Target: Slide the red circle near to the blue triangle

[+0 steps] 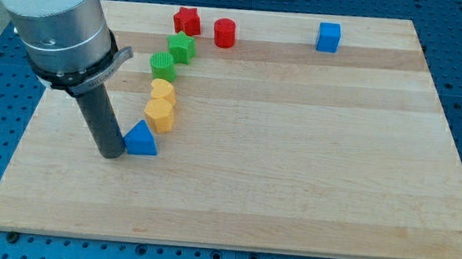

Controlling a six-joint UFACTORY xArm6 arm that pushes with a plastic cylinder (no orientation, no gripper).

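Red circle (225,32) sits at view's top, well apart from blue triangle (141,138). My tip (111,154) is just left of the triangle, prob touching. No claw on rig, bare rod. Yellow/green blocks lie between, so route around.

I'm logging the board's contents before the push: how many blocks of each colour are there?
Red: 2, a star and a circle
Green: 2, a star and a circle
Yellow: 2, one above the other
Blue: 2, a cube and a triangle
Total: 8
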